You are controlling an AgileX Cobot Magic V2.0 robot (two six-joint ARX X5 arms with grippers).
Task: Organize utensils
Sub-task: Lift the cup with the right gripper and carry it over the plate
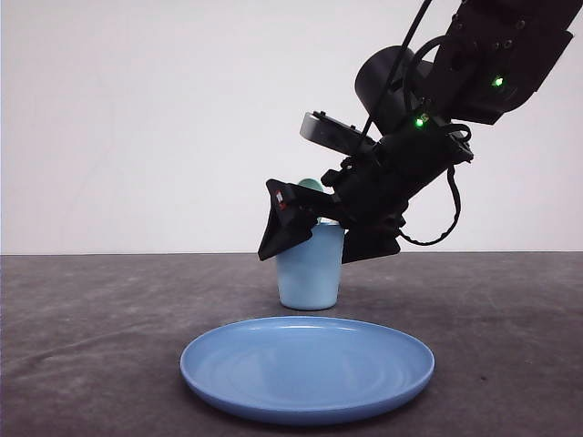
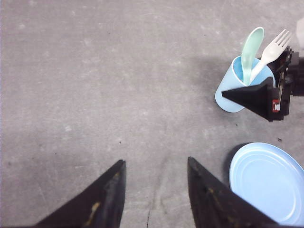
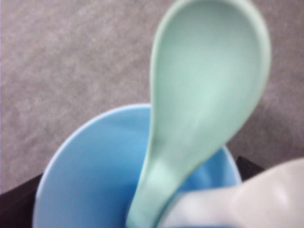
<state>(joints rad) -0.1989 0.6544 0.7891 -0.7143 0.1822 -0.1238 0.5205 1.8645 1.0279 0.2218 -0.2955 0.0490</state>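
Note:
A pale mint-green spoon (image 2: 251,52) and a white fork (image 2: 273,47) stand together in the light blue cup (image 2: 230,90), heads up. In the front view my right gripper (image 1: 328,235) hangs over the cup (image 1: 310,273), open, one finger on each side of the rim, and the spoon's bowl (image 1: 310,185) peeks out above it. The right wrist view looks down into the cup (image 3: 95,175), with the spoon (image 3: 199,95) leaning in it and the blurred fork (image 3: 266,199) beside it. My left gripper (image 2: 156,161) is open over bare table, holding nothing.
A round blue plate (image 1: 305,369) lies on the dark grey table (image 1: 91,346) in front of the cup; in the left wrist view the plate (image 2: 266,180) sits near the left gripper's black finger (image 2: 254,97).

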